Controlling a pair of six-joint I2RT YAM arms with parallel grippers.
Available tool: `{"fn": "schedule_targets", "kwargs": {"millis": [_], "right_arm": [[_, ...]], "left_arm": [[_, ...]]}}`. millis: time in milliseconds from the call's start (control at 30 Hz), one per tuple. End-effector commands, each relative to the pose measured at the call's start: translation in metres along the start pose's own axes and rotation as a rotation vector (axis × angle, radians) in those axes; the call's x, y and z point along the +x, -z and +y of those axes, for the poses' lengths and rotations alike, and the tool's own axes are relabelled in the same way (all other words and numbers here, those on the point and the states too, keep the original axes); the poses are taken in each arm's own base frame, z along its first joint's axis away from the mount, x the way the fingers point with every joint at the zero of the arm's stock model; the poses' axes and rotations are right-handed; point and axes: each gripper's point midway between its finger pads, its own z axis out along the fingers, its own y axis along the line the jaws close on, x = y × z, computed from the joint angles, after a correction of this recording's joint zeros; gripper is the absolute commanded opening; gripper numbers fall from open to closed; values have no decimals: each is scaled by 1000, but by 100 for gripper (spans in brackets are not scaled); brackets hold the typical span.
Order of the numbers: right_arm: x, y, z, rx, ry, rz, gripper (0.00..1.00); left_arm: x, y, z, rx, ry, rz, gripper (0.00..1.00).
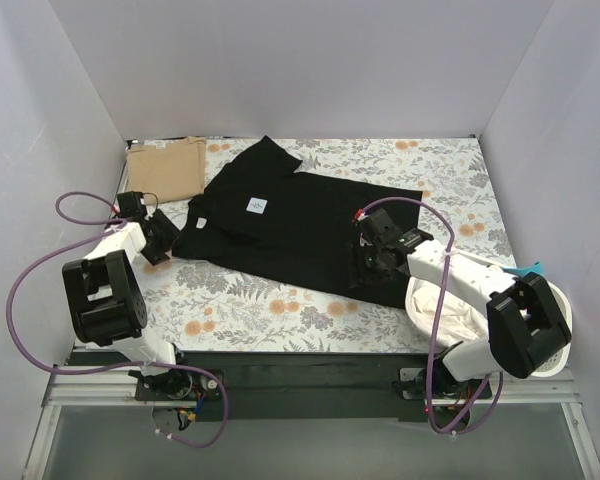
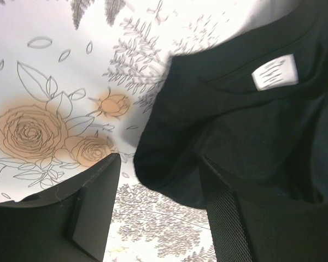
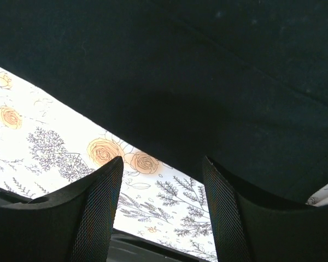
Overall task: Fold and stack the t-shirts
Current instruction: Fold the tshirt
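The black t-shirt is laid spread out across the middle of the floral cloth, while the tan t-shirt is seen folded at the far left corner. The left gripper is set with fingers apart at the black shirt's left edge, near the collar; the right gripper is likewise spread over the near hem. Nothing is gripped by either. If the fingers are closed too low, the floral cloth could be pinched along with the shirt and dragged; a shallow bite could let the fabric slip and the fold be skewed. A white label is shown at the collar; its printed lines cannot be read
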Motion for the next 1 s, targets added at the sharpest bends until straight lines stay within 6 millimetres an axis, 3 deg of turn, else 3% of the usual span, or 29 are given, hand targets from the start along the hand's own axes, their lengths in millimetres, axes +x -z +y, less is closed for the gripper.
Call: {"fn": "schedule_targets", "kwargs": {"millis": [0, 267, 400, 567, 700, 967], "right_arm": [[-3, -8, 3, -17, -9, -21, 66], [5, -28, -8, 34, -8, 11, 66], [5, -36, -13, 60, -6, 14, 66], [16, -44, -17, 72, -23, 47, 66], [28, -45, -27, 105, -27, 64, 66], [49, -46, -43, 170, -37, 112, 66]], "left_arm": [[6, 3, 4, 4, -24, -2, 57], [9, -4, 2, 19, -23, 20, 50], [4, -5, -1, 25, -25, 15, 41], [5, -9, -3, 36, -26, 26, 12], [1, -12, -5, 38, -35, 23, 0], [-28, 4, -10, 10, -46, -58, 0]]}}
